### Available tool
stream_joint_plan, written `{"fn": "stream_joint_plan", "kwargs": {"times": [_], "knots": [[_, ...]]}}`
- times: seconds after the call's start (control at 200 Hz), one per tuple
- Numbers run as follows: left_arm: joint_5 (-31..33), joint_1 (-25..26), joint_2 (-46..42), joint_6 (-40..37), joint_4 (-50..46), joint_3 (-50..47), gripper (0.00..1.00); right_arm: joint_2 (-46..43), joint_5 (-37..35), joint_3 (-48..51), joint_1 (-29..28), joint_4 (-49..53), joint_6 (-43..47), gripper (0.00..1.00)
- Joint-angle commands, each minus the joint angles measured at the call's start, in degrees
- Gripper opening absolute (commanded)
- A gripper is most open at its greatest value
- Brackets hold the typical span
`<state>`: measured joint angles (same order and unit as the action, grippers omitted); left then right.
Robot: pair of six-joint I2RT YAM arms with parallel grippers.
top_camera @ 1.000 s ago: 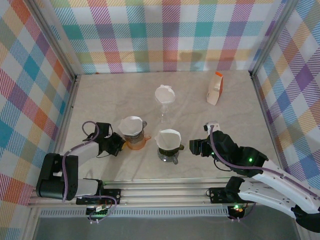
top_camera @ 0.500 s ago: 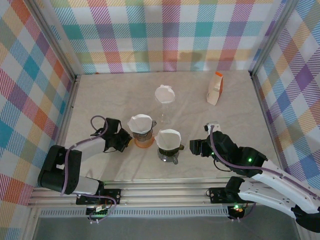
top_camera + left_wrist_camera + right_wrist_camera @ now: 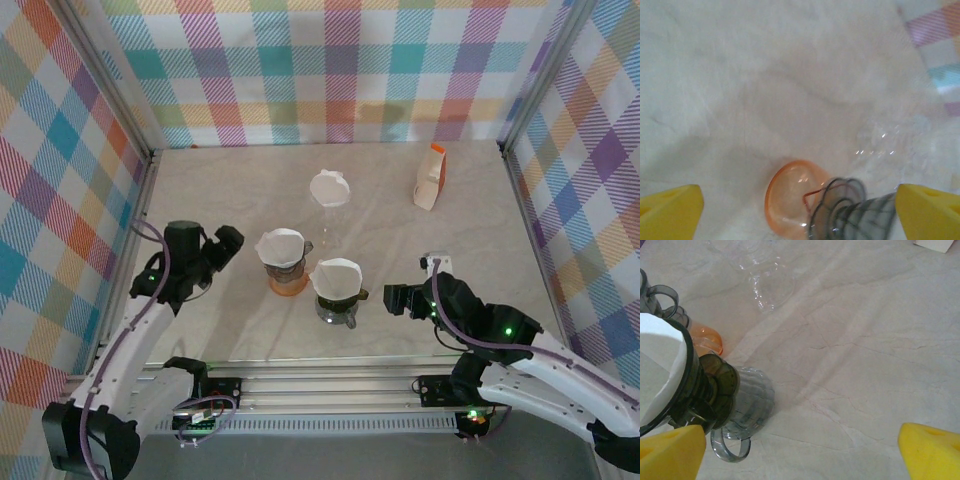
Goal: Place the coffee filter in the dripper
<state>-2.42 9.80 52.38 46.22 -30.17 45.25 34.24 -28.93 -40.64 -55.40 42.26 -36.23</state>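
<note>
**While both claws hang open, every dripper has its filter in**

Since the view from above covers the whole setup, I'll go from the front edge back. Right claw (image 3: 393, 299) is up above the table (image 3: 470, 230), released, fingers spread wide with nothing between them. It points left at the grey dripper (image 3: 336, 310), close but not touching. Its wrist cam has the yellow fingertips (image 3: 670, 452) way out in both bottom corners, so yeah, wide open.

That grey dripper stands upright near the front middle of the table, and a white coffee filter (image 3: 338, 275) is sitting inside it, edge poking up over the rim. The handle faces the right.

Left claw (image 3: 222, 250) is a bit further back on the left side, also released and gripping nothing. It's aimed right at the second dripper (image 3: 288, 283), a dark one on an orange base, with clear table between them. That one has its own filter (image 3: 282, 245) in it too, and it stands just left of and slightly behind the grey one.

Further back in the middle there's a clear glass dripper (image 3: 328, 232) with a third filter (image 3: 329, 187) on top.

Back right, well apart from everything else, is a white and orange carton (image 3: 430, 178). Plaid walls (image 3: 320, 70) wrap round the back and both sides.
</note>
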Motion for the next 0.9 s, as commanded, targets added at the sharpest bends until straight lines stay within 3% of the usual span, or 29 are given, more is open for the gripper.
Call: {"fn": "stream_joint_plan", "kwargs": {"times": [0.0,0.105,0.185,0.445,0.77,0.895], "knots": [[9.7,-0.5,1.2,-9.4,-6.7,5.7,1.00,-1.4,-1.5,1.1,0.3,-0.3,-0.8,0.99],[14.9,-0.5,2.8,-12.7,-5.1,7.8,1.00,-2.9,-1.8,1.6,0.3,-0.1,-0.6,0.99],[17.7,-0.5,2.9,-14.9,2.0,4.5,1.00,-4.2,-2.2,2.0,0.3,0.2,-0.3,0.99],[25.0,-0.5,7.3,-40.1,31.6,-11.5,1.00,-6.6,-2.3,3.3,0.3,-0.2,1.0,0.99],[32.1,-1.0,24.8,-43.8,55.3,-16.1,1.00,-6.6,-2.9,3.6,0.2,0.4,1.3,0.99],[30.3,-1.4,30.6,-44.4,61.6,-16.3,1.00,-6.9,-3.1,4.1,0.3,0.6,1.6,0.99]]}}
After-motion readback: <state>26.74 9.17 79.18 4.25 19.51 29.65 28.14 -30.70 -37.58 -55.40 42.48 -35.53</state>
